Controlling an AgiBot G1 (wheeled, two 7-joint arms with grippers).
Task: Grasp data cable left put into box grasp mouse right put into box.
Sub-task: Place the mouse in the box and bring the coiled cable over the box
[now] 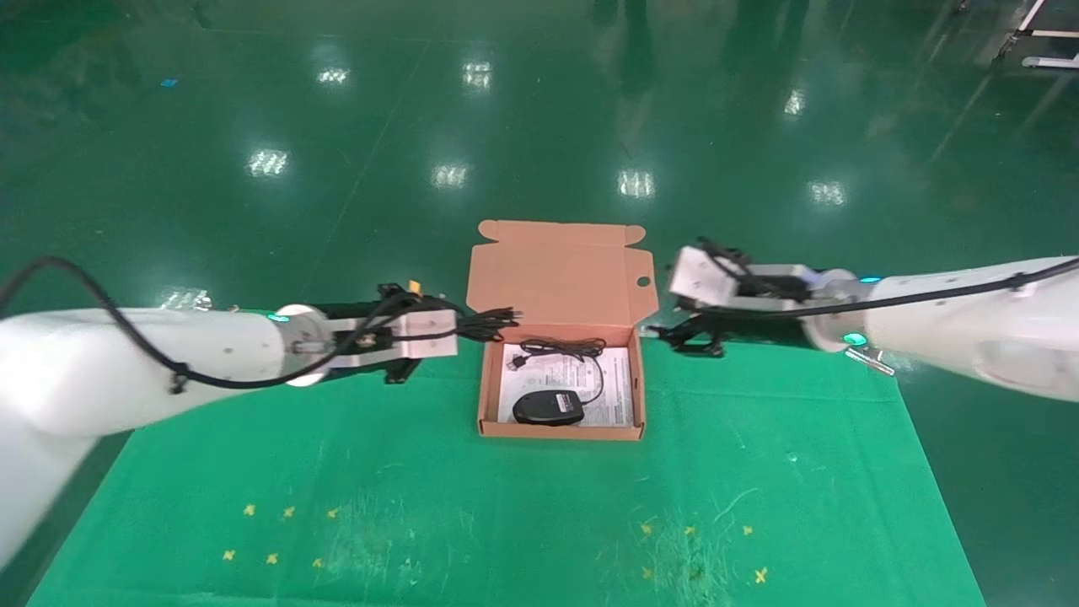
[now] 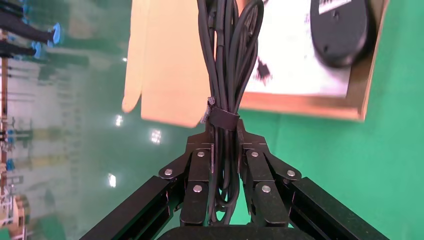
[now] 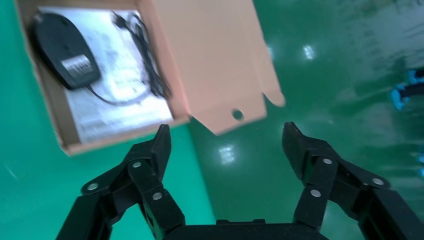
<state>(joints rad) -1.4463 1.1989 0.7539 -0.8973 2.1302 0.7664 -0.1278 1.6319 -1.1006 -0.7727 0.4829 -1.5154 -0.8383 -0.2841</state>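
A shallow orange-brown cardboard box (image 1: 487,396) sits open on a desk covered by a green mat (image 1: 421,506), its hinged lid (image 1: 560,274) standing up at the far side with a small round hole near one corner. A white printed sheet (image 1: 614,384) lines the bottom. Inside lies the mouse (image 1: 549,408), a small black oval at the near end of the box, with its thin black cord (image 1: 563,346) looping loosely toward the far end and ending in a USB plug. The left gripper (image 1: 459,330) hovers just beside the box's left far corner, its fingers (image 2: 200,170) clamped on the data cable (image 2: 227,65), a thin black cable wound into a long narrow bundle and bound by a dark strap at the middle; the bundle's free end juts out over the box's left edge, not yet resting inside. The right gripper (image 1: 666,330) hangs just beside the box's right far corner, near the lid, with its jaws spread wide apart and nothing between them, as the right wrist view shows
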